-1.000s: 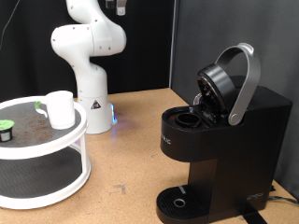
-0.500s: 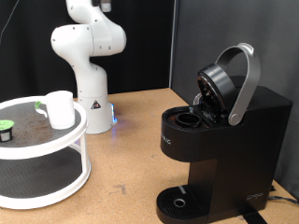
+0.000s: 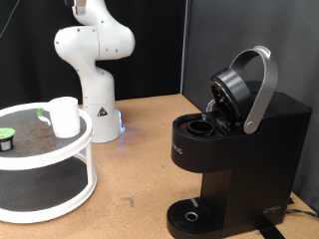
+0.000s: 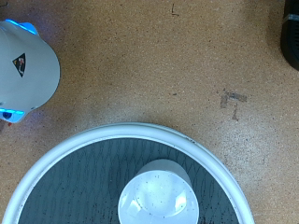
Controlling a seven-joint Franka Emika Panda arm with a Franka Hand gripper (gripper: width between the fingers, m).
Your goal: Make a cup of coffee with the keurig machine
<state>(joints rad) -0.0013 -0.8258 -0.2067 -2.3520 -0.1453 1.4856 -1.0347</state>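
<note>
The white cup (image 3: 65, 116) stands upright on the top shelf of a round white two-tier tray (image 3: 60, 159) at the exterior view's left. The wrist view looks straight down on the cup (image 4: 157, 199) and its inside looks empty. The black keurig machine (image 3: 234, 149) stands at the exterior view's right with its grey-handled lid (image 3: 257, 85) raised and the pod chamber (image 3: 202, 126) open. Only a dark bit of my gripper (image 3: 75, 5) shows at the exterior view's top edge, high above the tray. No fingers show in the wrist view.
A green-topped pod (image 3: 6, 134) lies on the tray's top shelf at the exterior view's far left. The white arm base (image 3: 98, 95) with a blue light stands behind the tray and also shows in the wrist view (image 4: 23, 61). A cork tabletop (image 3: 140, 169) lies between tray and machine.
The hand at the exterior view's top edge has moved left, from above the arm's right side to above the tray side. Cup, pod and machine have not moved.
</note>
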